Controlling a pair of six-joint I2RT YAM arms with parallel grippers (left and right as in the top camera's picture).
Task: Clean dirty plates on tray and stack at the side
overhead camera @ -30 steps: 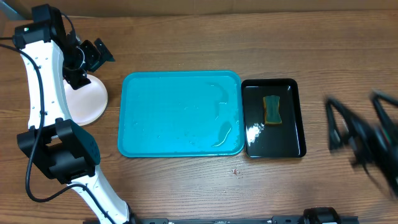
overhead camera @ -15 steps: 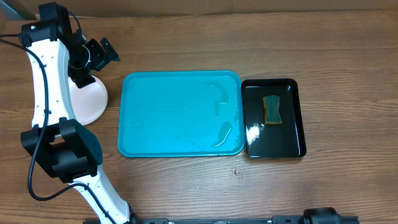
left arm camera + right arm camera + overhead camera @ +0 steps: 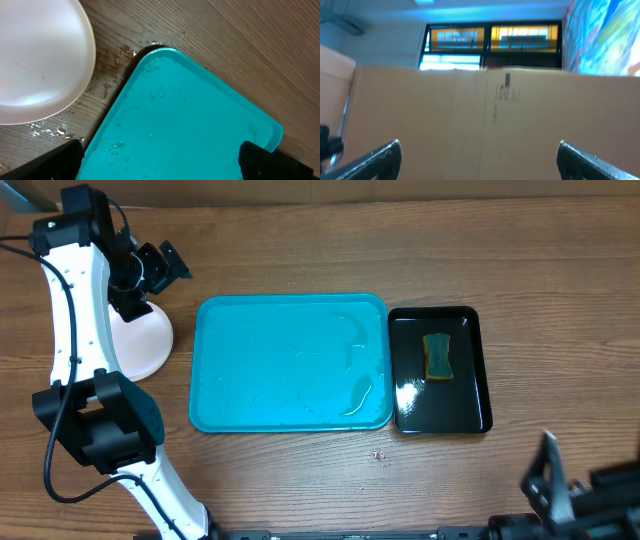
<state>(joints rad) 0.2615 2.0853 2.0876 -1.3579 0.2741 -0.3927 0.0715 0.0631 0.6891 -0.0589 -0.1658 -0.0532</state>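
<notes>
The turquoise tray (image 3: 290,362) lies mid-table, wet, with nothing on it. A white plate (image 3: 143,340) rests on the wood just left of the tray; whether more plates lie under it I cannot tell. My left gripper (image 3: 160,266) hangs open above the plate's far edge. In the left wrist view the plate (image 3: 40,60) fills the upper left, the tray's corner (image 3: 190,125) lies to its right, and the left gripper (image 3: 160,161) holds nothing. My right gripper (image 3: 585,492) is at the bottom right edge. In its wrist view the right gripper (image 3: 479,160) is open and empty.
A glossy black tray (image 3: 470,405) sits right of the turquoise one, with a green-yellow sponge (image 3: 438,356) in it. Water drops (image 3: 112,82) lie on the wood between plate and tray. The right wrist camera faces a cardboard wall (image 3: 470,120).
The right arm left the table's right edge, dropped out of sight, and now shows at the bottom right. The left arm shifted slightly to the right, then held still.
</notes>
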